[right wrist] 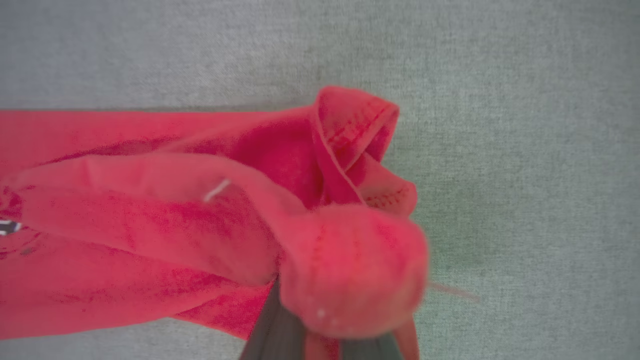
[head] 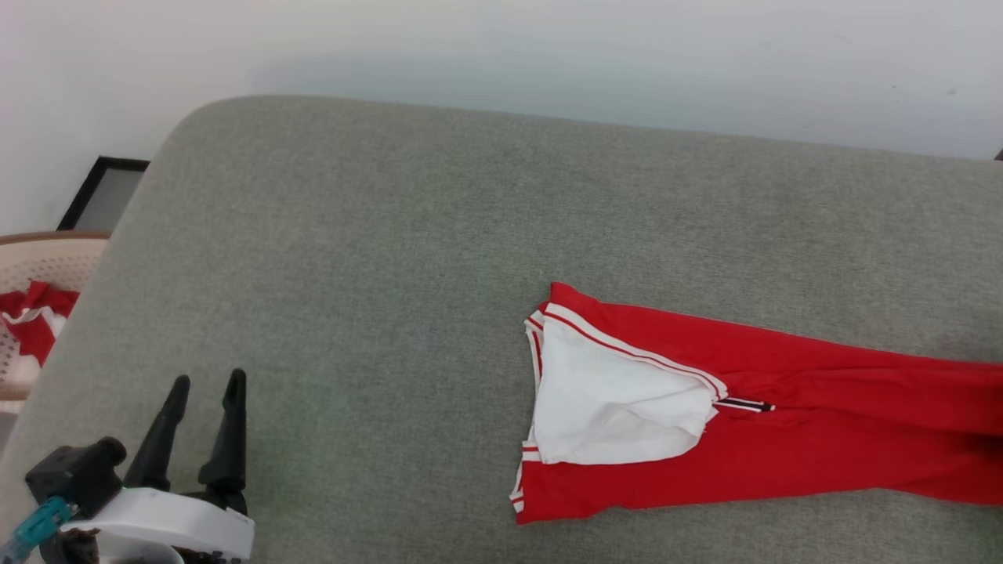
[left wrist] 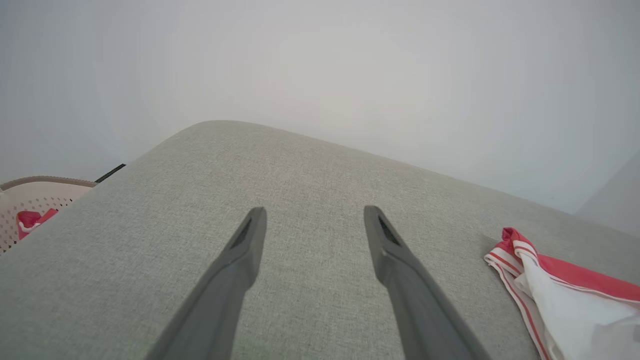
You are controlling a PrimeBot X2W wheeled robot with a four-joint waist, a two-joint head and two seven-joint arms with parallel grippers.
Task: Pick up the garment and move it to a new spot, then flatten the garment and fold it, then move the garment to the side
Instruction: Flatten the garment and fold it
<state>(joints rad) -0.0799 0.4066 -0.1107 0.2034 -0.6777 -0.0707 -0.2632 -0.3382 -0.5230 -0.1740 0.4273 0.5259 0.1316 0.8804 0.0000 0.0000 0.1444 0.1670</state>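
My right pincer [right wrist: 324, 315] is clenched on the garment [right wrist: 150, 225]: a rolled bunch of red cloth with a stitched hem sits over my two dark fingers [right wrist: 272, 330], whose tips are buried in it, and the rest of the cloth trails away to the left of my right wrist view, above the grey cushion [right wrist: 525, 150]. My left pincer [head: 206, 382] is released and holds nothing; in my left wrist view its fingers [left wrist: 250, 240] stand well apart over bare grey fabric, and it hangs at the lower left of my head view, well apart from the shirt. The garment [head: 783, 439] lies on the cushion [head: 353, 274] as a long red band that runs off the right edge of the head view. Its near end shows a white sleeve [head: 619, 407] facing up, edged by red-and-white striped trim [head: 534, 345], with a small black-and-white mark [head: 744, 405] just beside the sleeve. My left wrist camera catches that same end [left wrist: 575, 280] at its lower right. Off the cushion's left side stands a pale perforated basket [head: 47, 258] with a small red-and-white cloth [head: 35, 321] inside, and behind it a dark strip runs along the foot of the white wall [head: 501, 47].
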